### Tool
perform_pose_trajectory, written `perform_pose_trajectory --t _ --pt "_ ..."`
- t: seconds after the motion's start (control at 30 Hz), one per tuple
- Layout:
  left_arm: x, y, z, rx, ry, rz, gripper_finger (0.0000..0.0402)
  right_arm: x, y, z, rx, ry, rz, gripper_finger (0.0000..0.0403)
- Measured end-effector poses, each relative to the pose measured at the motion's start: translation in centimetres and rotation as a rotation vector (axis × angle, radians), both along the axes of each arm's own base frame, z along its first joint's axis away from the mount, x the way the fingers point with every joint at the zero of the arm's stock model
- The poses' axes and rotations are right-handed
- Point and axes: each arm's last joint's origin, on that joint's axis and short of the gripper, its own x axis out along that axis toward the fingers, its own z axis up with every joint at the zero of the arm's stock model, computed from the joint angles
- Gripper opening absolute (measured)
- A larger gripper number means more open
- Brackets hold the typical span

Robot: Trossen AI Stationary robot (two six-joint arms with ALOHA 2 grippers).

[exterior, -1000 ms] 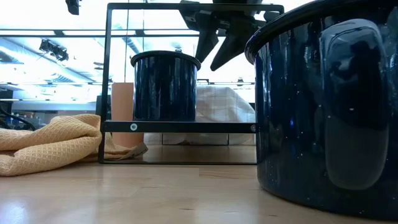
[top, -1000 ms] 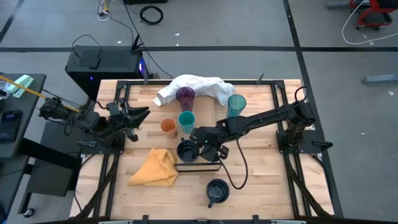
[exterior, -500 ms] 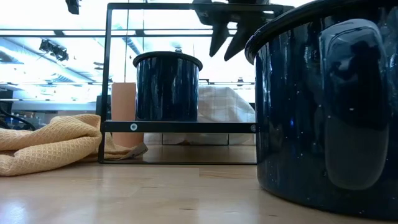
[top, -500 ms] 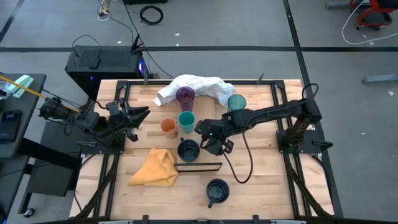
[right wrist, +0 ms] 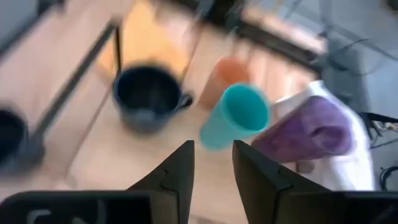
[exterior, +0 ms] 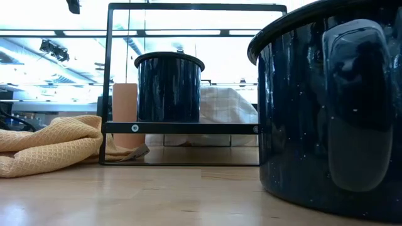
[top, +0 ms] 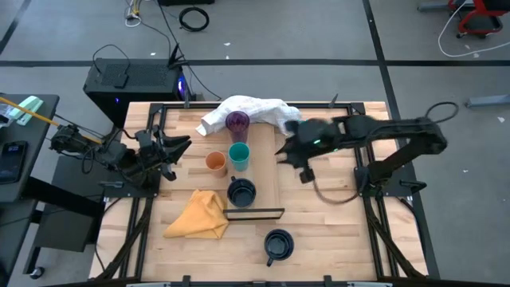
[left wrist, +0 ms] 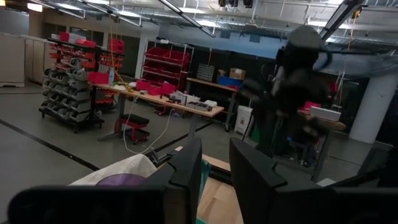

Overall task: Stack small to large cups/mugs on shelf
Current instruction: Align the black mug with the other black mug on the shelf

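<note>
1. Navy enamel comes first: one dark navy mug [top: 241, 191] stands at the dark-rimmed end of the shelf [top: 269, 179]. From above we cannot tell whether it is fully on the board or at its edge.
2. We see the second navy mug [top: 277, 243] on the tabletop [top: 319, 231], beyond the rimmed end of the shelf and well apart from it.
3. The short teal cup [top: 238, 154] stands on the shelf and the short orange cup [top: 215, 162] beside its long edge, close together. The purple tumbler [top: 237, 121] is near the far end of the shelf, against a white cloth [top: 255, 108]. The right arm hides the teal tumbler from us.
4. The right pincer [right wrist: 213, 149] hangs beside the far half of the shelf, its fingers apart and empty. The left pincer [left wrist: 216, 149] waits well away from the shelf, fingers a little apart, holding nothing.
5. We judge that most of the sorting is not yet done.
6. What could go wrong: the cups on and beside the shelf are crowded, so a finger going down for one may push its neighbour over. The tall purple tumbler would tip most easily.
7. The cable hanging under the right arm may also catch a cup rim.
8. The yellow cloth [top: 199, 215] lies near the rimmed end of the shelf and could be dragged along.
</note>
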Motion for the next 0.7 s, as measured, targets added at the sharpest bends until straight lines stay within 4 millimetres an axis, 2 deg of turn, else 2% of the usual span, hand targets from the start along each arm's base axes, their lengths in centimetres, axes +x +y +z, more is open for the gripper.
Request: perform_pose_trajectory --t 0.13,0.27,0.47,0.7 --pt "0.0 0.0 0.1 -0.001 -0.010 -0.009 0.0084 -3.1 0.0 1.3 0.114 -0.170 -0.056 0.0099" --pt "0.0 0.0 0.2 -0.005 -0.025 -0.019 0.0084 -6.2 -0.3 1.4 0.249 -0.312 -0.131 0.0090" --pt "0.0 0.0 0.2 -0.004 -0.024 -0.018 0.0091 -9.6 -0.1 -0.4 0.398 -0.471 -0.190 0.0087" --pt "0.1 -0.2 -0.3 0.008 0.020 -0.055 0.0083 -11.4 0.2 -4.0 0.509 -0.619 -0.260 0.0087"
